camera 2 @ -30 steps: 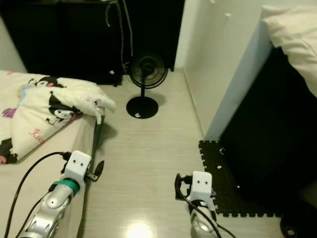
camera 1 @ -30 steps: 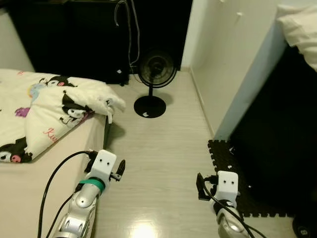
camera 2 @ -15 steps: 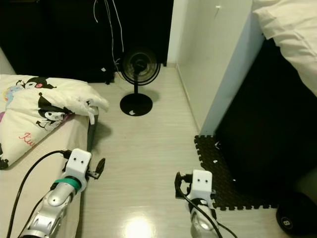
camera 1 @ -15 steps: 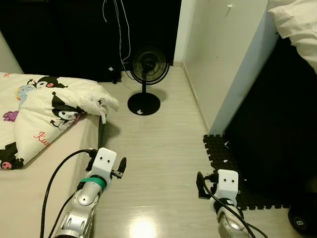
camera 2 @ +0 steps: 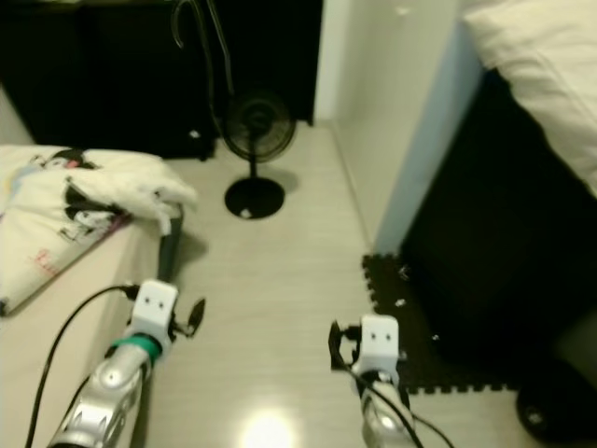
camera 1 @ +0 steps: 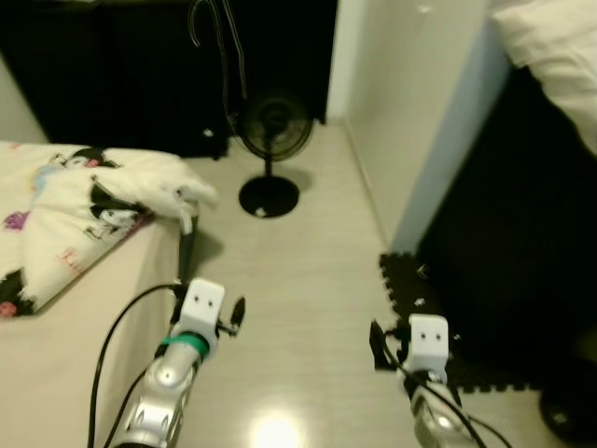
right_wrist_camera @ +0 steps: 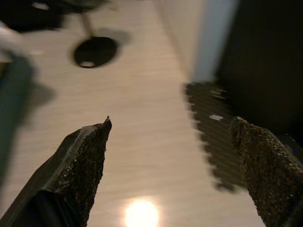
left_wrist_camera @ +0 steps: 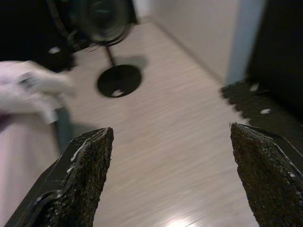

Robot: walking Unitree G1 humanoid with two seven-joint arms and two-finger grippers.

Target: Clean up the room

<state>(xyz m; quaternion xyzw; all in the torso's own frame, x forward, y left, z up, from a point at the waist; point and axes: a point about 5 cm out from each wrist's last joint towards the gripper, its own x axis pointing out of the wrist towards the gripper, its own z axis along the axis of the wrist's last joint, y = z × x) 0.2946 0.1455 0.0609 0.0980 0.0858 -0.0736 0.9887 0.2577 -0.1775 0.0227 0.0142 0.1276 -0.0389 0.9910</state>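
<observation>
On the floor (camera 1: 298, 280): one fan (camera 1: 271, 140); one mat (camera 1: 420, 289) (black).

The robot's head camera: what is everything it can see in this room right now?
Fan: one, black, standing on the floor ahead near the dark back wall.
Blanket: one, white with cartoon prints, bunched on the bed.
Bed: one, beige, on the robot's left.
Foam mat: one, black, on the floor at the right.
Pillow: one, white, high on the right.
Round object: one, black, blurred, low right.
Floor: pale wood.
Left end effector: open, over the floor.
Right end effector: open, over the floor.
</observation>
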